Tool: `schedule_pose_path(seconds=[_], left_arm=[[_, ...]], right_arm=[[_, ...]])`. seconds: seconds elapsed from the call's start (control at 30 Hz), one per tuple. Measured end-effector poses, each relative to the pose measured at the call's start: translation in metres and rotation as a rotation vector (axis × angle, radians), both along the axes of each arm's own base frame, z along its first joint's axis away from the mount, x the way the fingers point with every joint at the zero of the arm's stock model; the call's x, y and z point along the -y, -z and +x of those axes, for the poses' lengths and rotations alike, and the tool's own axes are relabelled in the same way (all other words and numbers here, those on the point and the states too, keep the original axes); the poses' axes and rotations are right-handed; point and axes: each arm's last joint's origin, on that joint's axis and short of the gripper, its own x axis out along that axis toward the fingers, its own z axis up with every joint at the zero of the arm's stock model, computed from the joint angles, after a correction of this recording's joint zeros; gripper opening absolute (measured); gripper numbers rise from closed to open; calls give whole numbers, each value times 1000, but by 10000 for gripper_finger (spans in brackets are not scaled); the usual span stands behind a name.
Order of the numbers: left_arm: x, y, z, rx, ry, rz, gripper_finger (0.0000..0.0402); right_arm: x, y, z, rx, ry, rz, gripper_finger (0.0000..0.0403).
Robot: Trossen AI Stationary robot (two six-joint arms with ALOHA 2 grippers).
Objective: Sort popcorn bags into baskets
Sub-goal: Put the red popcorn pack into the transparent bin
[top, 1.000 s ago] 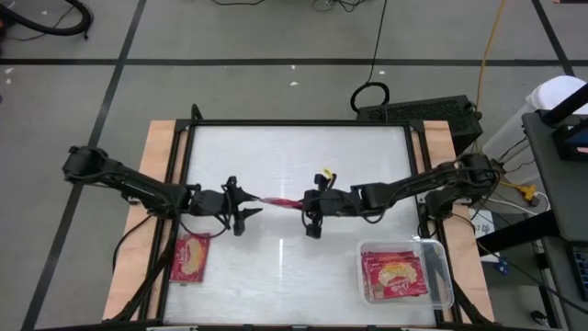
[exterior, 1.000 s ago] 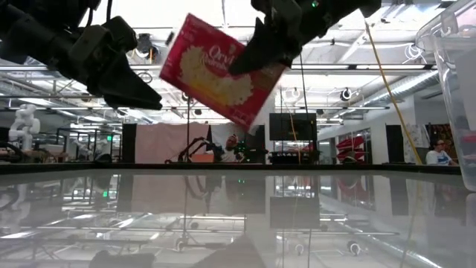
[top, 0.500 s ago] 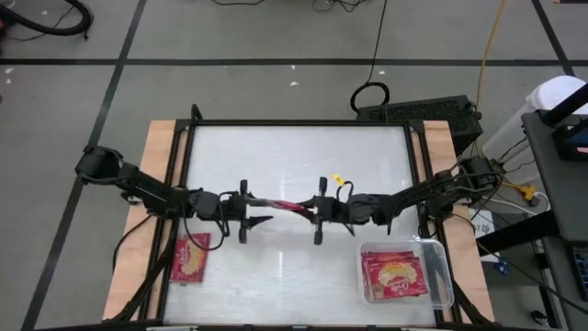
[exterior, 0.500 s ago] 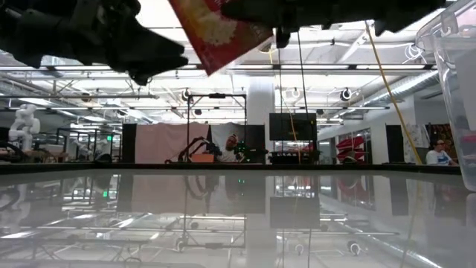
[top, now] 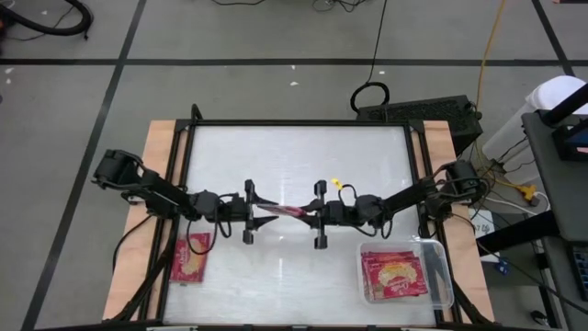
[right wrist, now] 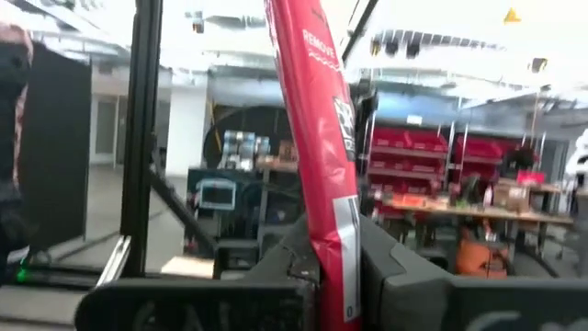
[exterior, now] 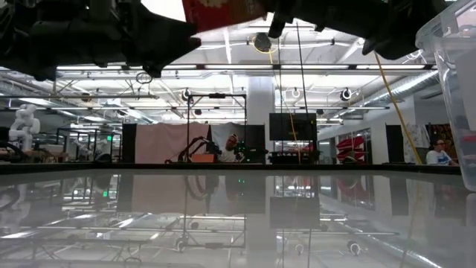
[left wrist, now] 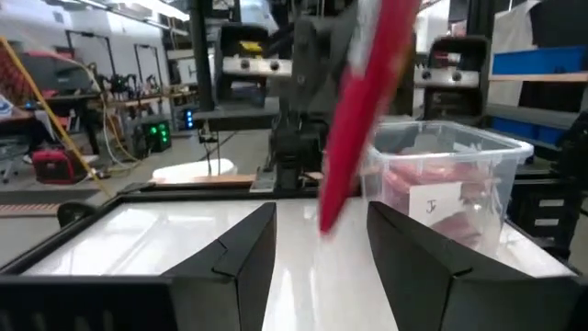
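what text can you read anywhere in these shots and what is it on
"REMOVE": white print along the edge of the flat red popcorn packet held in the right gripper.
A handwritten mark, perhaps "Jr", on a white label on the clear plastic rectangular bin; not sure of it.
Print on the red packets inside the bin and on the red packet lying on the table: too small to read.

One red popcorn bag (top: 283, 209) hangs edge-on in the air over the table's middle, held between the two arms; another bag (top: 191, 258) lies flat, cream oval up, near the left front edge; more bags (top: 395, 277) lie in the clear basket (top: 443, 276) at the front right.
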Motion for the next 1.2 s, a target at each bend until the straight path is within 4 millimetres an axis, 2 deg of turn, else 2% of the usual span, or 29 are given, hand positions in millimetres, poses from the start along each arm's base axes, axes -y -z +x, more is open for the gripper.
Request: schedule_pose_path(seconds=[0.2, 0.3, 0.4, 0.53, 0.57, 0.67, 0.8, 1.0, 1.13, 1.2], left_arm=[[2, -8, 6, 70, 13, 26, 177], [3, -12, 12, 69, 15, 81, 162], [3, -12, 13, 64, 22, 97, 115], [1, -6, 13, -1, 23, 121, 27], [1, -5, 13, -12, 27, 115, 21], [1, 0, 14, -61, 24, 108, 29], [-1, 2, 10, -141, 16, 115, 28], [-13, -1, -2, -324, -5, 128, 21], [-24, -5, -18, -476, -35, 139, 27], [-30, -8, -27, -564, -54, 139, 28]], right_arm=[[5, 4, 2, -21, 16, -2, 13], [6, 2, 2, -7, 17, 1, 13], [6, 3, 2, -15, 16, -1, 13], [6, 8, 3, -66, 9, 28, 13], [6, 9, 4, -78, 6, 44, 13], [6, 10, 3, -141, 27, 95, 19], [1, 8, -4, -297, 123, 140, 55], [2, -7, -31, -506, 197, 270, 124], [9, -19, -48, -668, 264, 379, 148], [12, -33, -50, -755, 309, 380, 152]])
